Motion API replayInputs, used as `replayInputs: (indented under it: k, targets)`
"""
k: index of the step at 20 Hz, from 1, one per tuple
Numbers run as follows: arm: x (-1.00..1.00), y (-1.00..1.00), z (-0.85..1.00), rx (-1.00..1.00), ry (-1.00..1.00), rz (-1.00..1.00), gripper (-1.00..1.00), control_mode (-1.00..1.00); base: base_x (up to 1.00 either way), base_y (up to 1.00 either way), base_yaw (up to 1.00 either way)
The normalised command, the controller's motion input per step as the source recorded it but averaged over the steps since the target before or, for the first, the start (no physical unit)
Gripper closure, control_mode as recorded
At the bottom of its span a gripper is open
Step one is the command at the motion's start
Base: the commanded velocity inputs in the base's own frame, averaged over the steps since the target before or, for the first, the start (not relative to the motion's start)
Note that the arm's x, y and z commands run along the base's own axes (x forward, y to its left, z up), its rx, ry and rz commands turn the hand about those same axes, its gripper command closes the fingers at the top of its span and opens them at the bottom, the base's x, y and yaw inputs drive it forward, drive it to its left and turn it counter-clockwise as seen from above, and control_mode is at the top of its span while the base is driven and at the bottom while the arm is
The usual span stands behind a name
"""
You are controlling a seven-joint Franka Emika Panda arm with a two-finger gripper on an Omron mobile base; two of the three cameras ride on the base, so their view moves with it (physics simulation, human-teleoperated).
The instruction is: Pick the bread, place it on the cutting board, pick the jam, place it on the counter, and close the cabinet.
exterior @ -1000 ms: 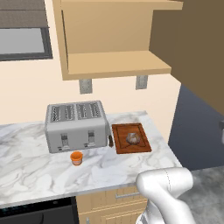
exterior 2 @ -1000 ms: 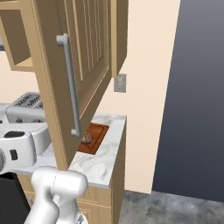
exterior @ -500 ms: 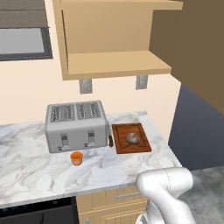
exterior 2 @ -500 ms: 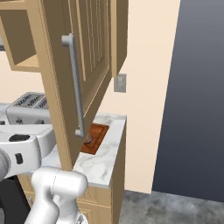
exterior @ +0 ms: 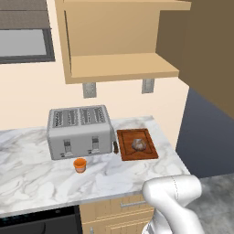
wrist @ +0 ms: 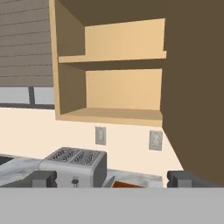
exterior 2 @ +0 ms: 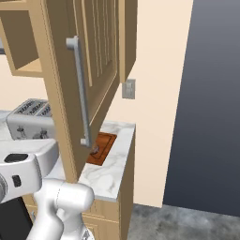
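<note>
The bread (exterior: 138, 145) lies on the reddish cutting board (exterior: 149, 152) at the right end of the marble counter (exterior: 32, 178). In front of the toaster, the orange jam (exterior: 80, 165) stands on the counter. Above them the cabinet (exterior: 119, 68) is open, its shelves bare, and its door (exterior 2: 101, 65) with the long bar handle (exterior 2: 79, 89) swings out toward me. From the side, the door hides part of the board (exterior 2: 104, 146). My gripper (wrist: 112, 179) is open and holds nothing; it faces the cabinet (wrist: 113, 92), with the door (wrist: 197, 87) close by its right fingertip (wrist: 181, 178).
A silver four-slot toaster (exterior: 80, 132) stands left of the board. Two wall outlets (exterior: 89, 89) sit under the cabinet. The counter ends just right of the board, beside a dark wall (exterior 2: 211, 108). Light wooden drawers (exterior: 114, 210) run below the worktop.
In the right base view my forearm has dropped lower, and the cabinet door with its handle has shifted slightly. The bread, the jam and the board have not moved.
</note>
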Motion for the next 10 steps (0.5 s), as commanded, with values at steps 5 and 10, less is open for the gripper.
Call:
replayInputs:
  k: [5,10]
  targets:
    - [-0.69,-0.72,0.0,0.02,-0.03,0.0,-1.0,-1.0,0.0,0.0,0.0]
    - [-0.31,-0.68,0.0,0.02,-0.03,0.0,-1.0,-1.0,0.0,0.0,0.0]
